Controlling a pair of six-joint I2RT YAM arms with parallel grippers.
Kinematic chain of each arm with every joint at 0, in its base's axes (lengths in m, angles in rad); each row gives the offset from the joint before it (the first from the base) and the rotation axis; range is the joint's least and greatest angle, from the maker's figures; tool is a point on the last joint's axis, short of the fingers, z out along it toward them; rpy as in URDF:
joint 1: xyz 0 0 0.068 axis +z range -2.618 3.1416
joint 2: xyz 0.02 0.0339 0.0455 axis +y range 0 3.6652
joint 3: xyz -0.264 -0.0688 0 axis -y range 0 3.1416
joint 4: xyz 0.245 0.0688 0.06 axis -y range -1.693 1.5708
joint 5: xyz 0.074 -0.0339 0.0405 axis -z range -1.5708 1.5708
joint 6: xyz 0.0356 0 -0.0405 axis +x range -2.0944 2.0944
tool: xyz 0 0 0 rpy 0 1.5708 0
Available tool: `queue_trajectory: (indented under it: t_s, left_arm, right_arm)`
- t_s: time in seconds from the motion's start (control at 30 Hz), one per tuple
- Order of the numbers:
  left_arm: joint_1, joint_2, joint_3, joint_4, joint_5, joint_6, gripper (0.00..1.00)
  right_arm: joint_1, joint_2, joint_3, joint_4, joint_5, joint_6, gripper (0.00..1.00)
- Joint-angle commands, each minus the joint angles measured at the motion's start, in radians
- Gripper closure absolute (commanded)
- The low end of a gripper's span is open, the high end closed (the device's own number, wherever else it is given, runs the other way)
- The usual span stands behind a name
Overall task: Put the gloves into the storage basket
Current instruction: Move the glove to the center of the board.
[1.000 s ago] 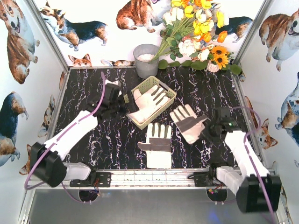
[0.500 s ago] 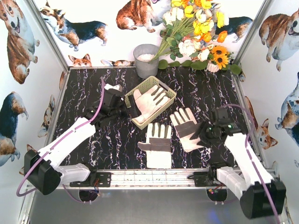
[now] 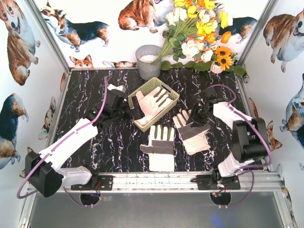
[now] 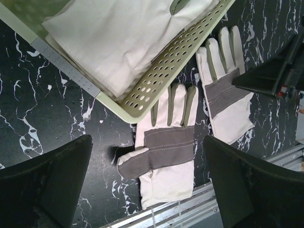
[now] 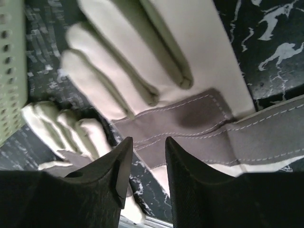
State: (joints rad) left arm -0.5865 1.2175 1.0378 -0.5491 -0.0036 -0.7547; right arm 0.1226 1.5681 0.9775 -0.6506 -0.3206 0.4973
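Observation:
The pale yellow-green storage basket (image 3: 165,110) (image 4: 161,78) stands at the middle back with one cream glove (image 3: 151,102) (image 4: 114,38) lying in it. Two gloves with grey palm patches lie flat on the black table: one (image 3: 160,146) (image 4: 166,152) near the front rail, one (image 3: 194,133) (image 4: 228,90) (image 5: 180,118) to its right. My left gripper (image 3: 129,108) (image 4: 148,142) hangs wide open by the basket's left end, holding nothing. My right gripper (image 3: 197,115) (image 5: 148,147) hovers over the right glove's palm, its fingers a narrow gap apart with nothing between them.
A grey metal bucket (image 3: 148,61) stands at the back wall behind the basket. A bunch of artificial flowers (image 3: 199,38) fills the back right corner. A metal rail (image 3: 156,180) runs along the near edge. Printed walls close in both sides.
The right gripper has let go of the right glove's cuff and swung away from the front right to over the palm. That glove shifted slightly toward the near edge. The left arm edged toward the basket.

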Motion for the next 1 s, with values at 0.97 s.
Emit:
queue_trajectory:
  t_s: [0.97]
  left_arm:
    - [-0.199,0.063,-0.02,0.09,-0.026,-0.047,0.05]
  right_arm:
    - [0.086,-0.32,-0.447,0.108,-0.056,0.441,0.67]
